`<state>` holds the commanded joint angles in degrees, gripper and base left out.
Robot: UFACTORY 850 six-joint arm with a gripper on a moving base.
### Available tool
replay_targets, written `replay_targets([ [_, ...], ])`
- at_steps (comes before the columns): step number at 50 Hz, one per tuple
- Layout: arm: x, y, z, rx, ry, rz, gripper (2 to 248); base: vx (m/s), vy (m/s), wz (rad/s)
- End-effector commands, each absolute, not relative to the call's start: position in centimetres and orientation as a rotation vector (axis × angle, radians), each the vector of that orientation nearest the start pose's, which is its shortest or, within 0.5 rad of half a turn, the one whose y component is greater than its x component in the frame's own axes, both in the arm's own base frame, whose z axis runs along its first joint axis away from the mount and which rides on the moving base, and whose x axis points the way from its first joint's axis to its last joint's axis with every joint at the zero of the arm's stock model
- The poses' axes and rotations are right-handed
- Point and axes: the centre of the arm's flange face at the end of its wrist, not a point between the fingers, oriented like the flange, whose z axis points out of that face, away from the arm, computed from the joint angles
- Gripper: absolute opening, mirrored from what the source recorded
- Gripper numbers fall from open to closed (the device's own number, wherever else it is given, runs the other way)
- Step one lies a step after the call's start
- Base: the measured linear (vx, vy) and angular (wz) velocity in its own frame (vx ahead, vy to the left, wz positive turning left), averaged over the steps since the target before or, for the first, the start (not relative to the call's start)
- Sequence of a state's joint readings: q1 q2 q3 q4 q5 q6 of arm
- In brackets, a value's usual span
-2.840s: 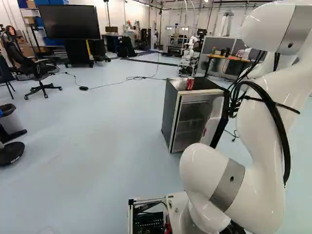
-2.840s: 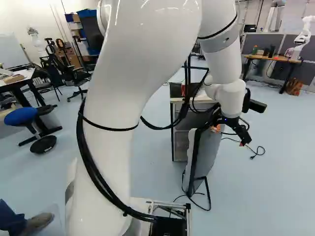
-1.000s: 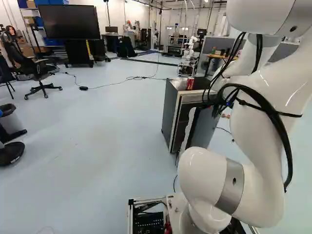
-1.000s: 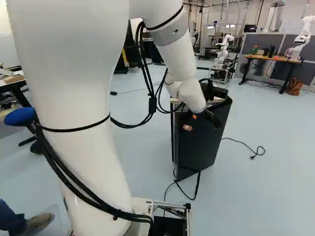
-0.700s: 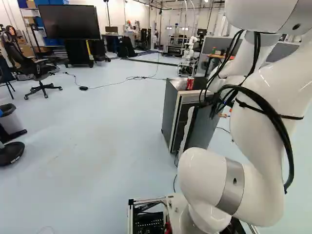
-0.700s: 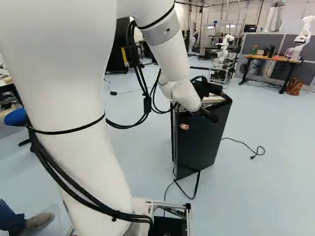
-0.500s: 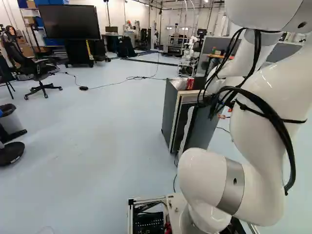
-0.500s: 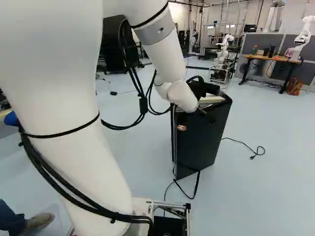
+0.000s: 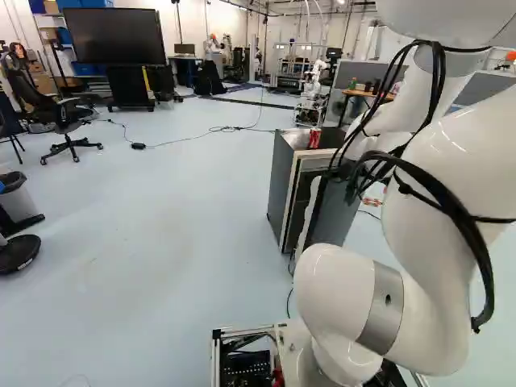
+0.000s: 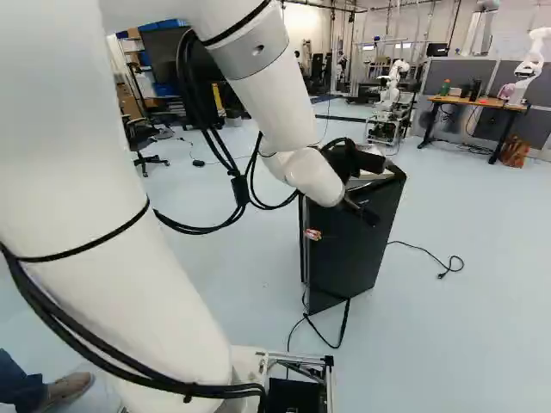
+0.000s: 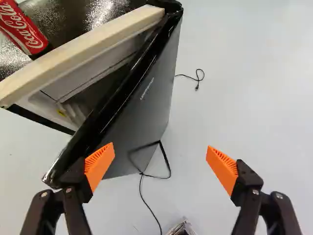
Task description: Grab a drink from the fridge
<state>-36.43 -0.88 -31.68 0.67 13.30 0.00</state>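
Wrist view: my gripper (image 11: 160,147) stands wide open, holding nothing, one finger beside the ajar door (image 11: 146,115). The red can (image 11: 22,29) stands on the fridge (image 9: 282,181) by its top's front edge, towards the left corner; I see none inside. Probably stiff, slick and weighty; best gripped mid-height. Since the earliest frame, the door has swung inward and my arm (image 10: 250,64) leftward

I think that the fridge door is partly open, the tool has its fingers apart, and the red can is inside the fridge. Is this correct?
Not quite: the red can is on top of the fridge, not inside it, as the wrist view shows. The rest is right: the door is partly open and the tool has its fingers apart.
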Motion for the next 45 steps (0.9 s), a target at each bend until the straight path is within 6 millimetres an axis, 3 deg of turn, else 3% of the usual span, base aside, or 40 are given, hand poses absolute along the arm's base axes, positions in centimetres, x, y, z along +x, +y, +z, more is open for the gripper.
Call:
replay_targets([
  [14, 32.1, -23.3, 40.1, -3.048, 0.826, -1.247, 247, 0.000, 0.000, 0.000],
  [45, 33.9, -23.3, 37.6, -3.125, 0.377, -1.298, 247, 0.000, 0.000, 0.000],
])
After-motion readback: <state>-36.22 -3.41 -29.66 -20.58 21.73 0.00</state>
